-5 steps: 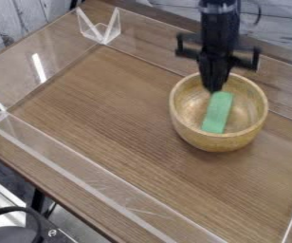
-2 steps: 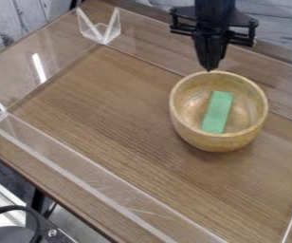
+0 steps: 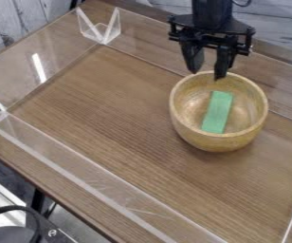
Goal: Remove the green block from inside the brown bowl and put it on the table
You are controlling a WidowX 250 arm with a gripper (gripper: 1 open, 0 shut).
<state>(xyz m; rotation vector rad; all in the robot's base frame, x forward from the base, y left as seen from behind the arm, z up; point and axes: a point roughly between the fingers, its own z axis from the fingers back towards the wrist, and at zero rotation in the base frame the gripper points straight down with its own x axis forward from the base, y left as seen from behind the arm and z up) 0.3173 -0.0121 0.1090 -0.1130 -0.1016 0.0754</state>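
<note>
While the green block [image 3: 218,112] lies flat inside the brown bowl [image 3: 218,113], leaning a little along the sloped inner floor, nothing of the task's real work is done. It rests roughly in the middle of the hollow, its long side running from the far wall toward the near one, and nothing touches it. Around it the thick tan rim stands whole and upright on the desk [image 3: 111,133], toward the right side of the wood-grain surface.

Just above the bowl's far edge hangs the pincer [image 3: 213,68], pointing straight down, its two dark fingers spread apart and empty. It is clear of both the rim and the block.

Judging from this, the job sits at its opening stage: the block has yet to be gripped, lifted out and laid on the desk. Plenty of bare wood lies to the left of the bowl for setting it down. Low clear walls [image 3: 35,62] edge the surface.
</note>
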